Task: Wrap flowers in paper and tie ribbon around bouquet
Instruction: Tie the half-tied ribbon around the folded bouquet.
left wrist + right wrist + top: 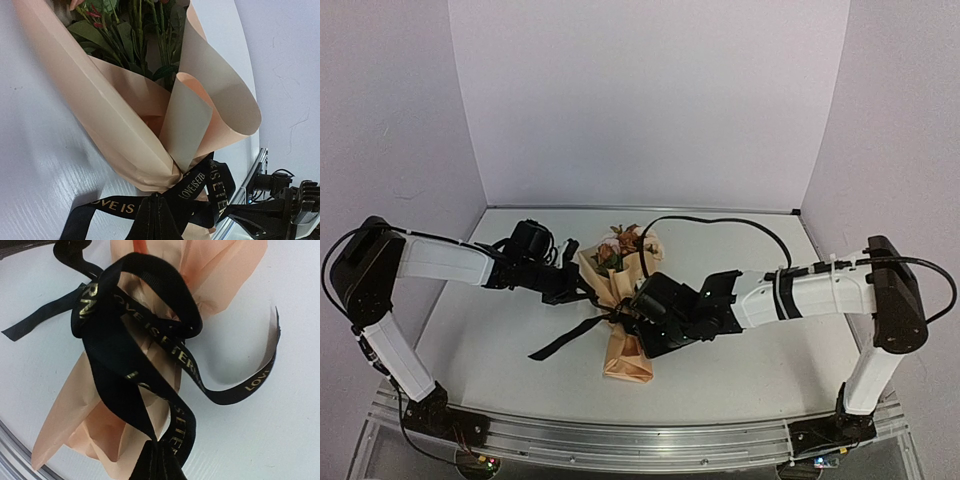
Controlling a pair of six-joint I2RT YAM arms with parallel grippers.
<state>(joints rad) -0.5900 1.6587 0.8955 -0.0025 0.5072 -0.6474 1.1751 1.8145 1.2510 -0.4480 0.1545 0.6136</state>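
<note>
Top external view: bouquet (pixel 625 345) lies about mid-tabletop (pixel 490 370), wide end toward the far edge, narrow end toward the near edge. Flowers (pixel 618 250) in cream, pink and rust show at the wide end.

Paper (pixel 115 120) is tan and rolled into a cone round the green stems. One flap stands curled open in the left wrist view.

Ribbon (pixel 563 342) is black and crosses the cone at its waist. One loose tail runs toward the near-left corner and lies flat on the tabletop.

Left hand (pixel 582 292) is at the cone's left side, fingers pressed together, pinching the ribbon at the waist. Right hand (pixel 632 318) is over the cone's right side, fingers likewise pressed together on a ribbon strand.

Right wrist view: ribbon loops over itself above the paper, with gold lettering along it. It looks like a loose knot, but the crossing is partly hidden.
</note>
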